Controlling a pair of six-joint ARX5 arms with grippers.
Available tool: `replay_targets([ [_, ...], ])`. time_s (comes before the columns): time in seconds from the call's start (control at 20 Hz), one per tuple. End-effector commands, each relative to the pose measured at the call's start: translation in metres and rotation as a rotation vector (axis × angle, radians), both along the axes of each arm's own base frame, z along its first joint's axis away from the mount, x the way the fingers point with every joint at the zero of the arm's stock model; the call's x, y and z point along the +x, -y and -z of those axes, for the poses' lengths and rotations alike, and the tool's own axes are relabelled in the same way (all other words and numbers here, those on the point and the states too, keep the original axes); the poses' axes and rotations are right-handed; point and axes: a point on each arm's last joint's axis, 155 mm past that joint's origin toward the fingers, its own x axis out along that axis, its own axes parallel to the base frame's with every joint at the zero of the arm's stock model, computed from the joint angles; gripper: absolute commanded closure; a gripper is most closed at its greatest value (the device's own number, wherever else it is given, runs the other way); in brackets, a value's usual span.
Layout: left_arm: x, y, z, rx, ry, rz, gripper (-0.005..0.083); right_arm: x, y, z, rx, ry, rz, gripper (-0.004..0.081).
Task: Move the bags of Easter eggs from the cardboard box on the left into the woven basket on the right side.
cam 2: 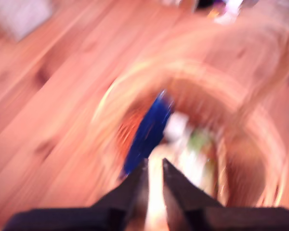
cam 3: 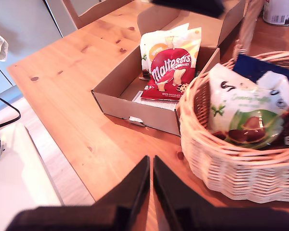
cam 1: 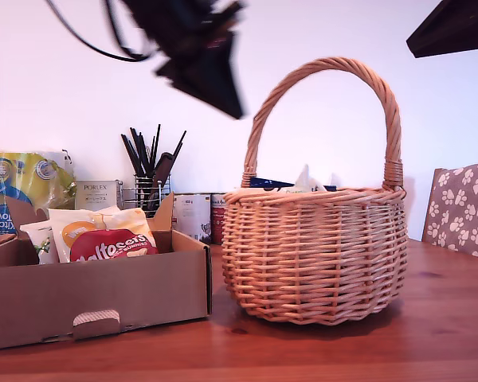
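The cardboard box (cam 1: pixel 103 298) (cam 3: pixel 135 108) stands at the exterior view's left. A cream-and-red packet (cam 1: pixel 111 241) (cam 3: pixel 173 72) leans in it against a white-and-green one (cam 1: pixel 76 227). The woven basket (cam 1: pixel 315 255) (cam 3: pixel 231 168) (cam 2: pixel 250 120) holds a dark blue packet (cam 3: pixel 265 72) (cam 2: pixel 151 130) and a white-and-green one (cam 3: pixel 245 110). My first gripper (cam 1: pixel 227 99) (cam 2: pixel 154 183), motion-blurred, hangs high over the basket's box side, shut and holding nothing. My second gripper (cam 3: pixel 151 183) is shut and holds nothing, above bare table beside the basket.
Behind the box are a yellow-and-blue towel pack (cam 1: pixel 20 191), a grey Porlex carton (cam 1: pixel 95 193), a black wire utensil holder (cam 1: pixel 147 191) and tins (cam 1: pixel 193 215). A paw-print chair back (cam 1: pixel 462 207) stands at the exterior view's right. A dark arm part (cam 1: pixel 454 24) shows above it.
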Motion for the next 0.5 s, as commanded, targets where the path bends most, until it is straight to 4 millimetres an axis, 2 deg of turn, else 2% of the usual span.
replay_targets([
  [0.0,0.000,-0.014,0.003,0.013,-0.004,-0.005,0.0793,0.001,-0.001,-0.004,0.004,0.008,-0.004,0.0783],
  [0.2,0.008,-0.058,0.014,0.008,-0.022,-0.086,0.0793,0.001,-0.001,-0.004,0.004,0.009,-0.004,0.0783],
  [0.45,0.010,-0.129,0.055,-0.006,-0.078,-0.175,0.0793,0.002,0.000,-0.004,0.000,0.010,0.004,0.0783],
])
